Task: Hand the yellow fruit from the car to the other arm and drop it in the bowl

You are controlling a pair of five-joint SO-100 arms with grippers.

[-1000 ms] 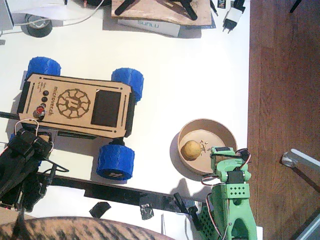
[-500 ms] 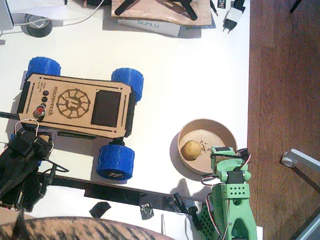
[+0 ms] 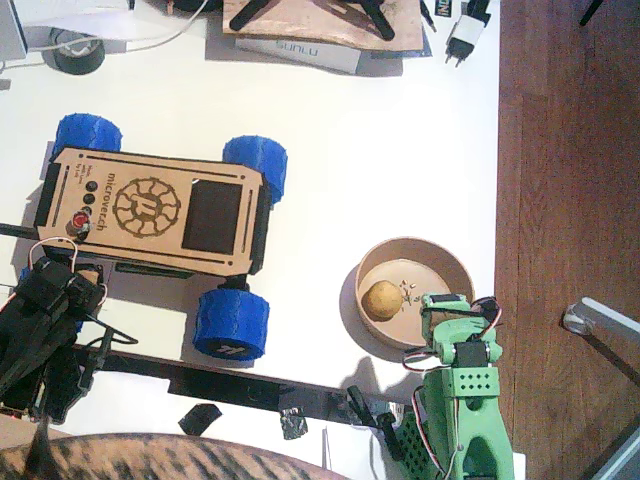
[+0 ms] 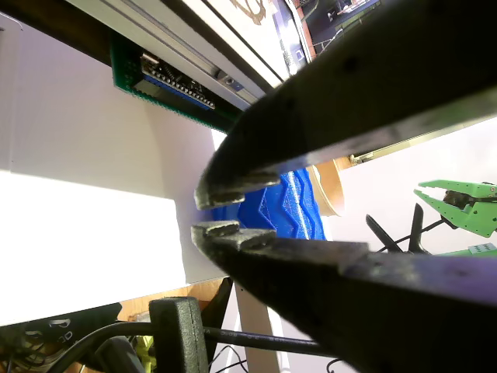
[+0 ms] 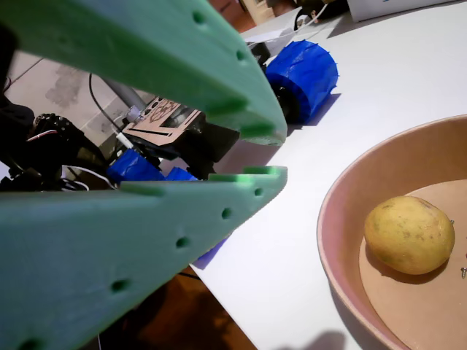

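the yellow fruit (image 3: 382, 299) lies loose inside the bowl (image 3: 452, 262), left of its middle, touching nothing but the bowl floor; in a wrist view it (image 5: 407, 234) sits clear of the rim (image 5: 343, 277). the right claw (image 5: 259, 152) on the green arm (image 3: 462, 395) is empty, its jaws only a narrow slit apart, and hangs over the near edge of the bowl. the left claw (image 4: 225, 208) on the black arm (image 3: 40, 335) is also empty, jaws nearly closed with a thin gap, low at the near left beside the car (image 3: 160, 212), whose top carries no fruit. judged from this, the drop looks done and what remains is backing off. a clean finish would lift the green claw straight up and away toward the near side so it doesn't clip the rim and slide the bowl on the counter (image 3: 360, 140).
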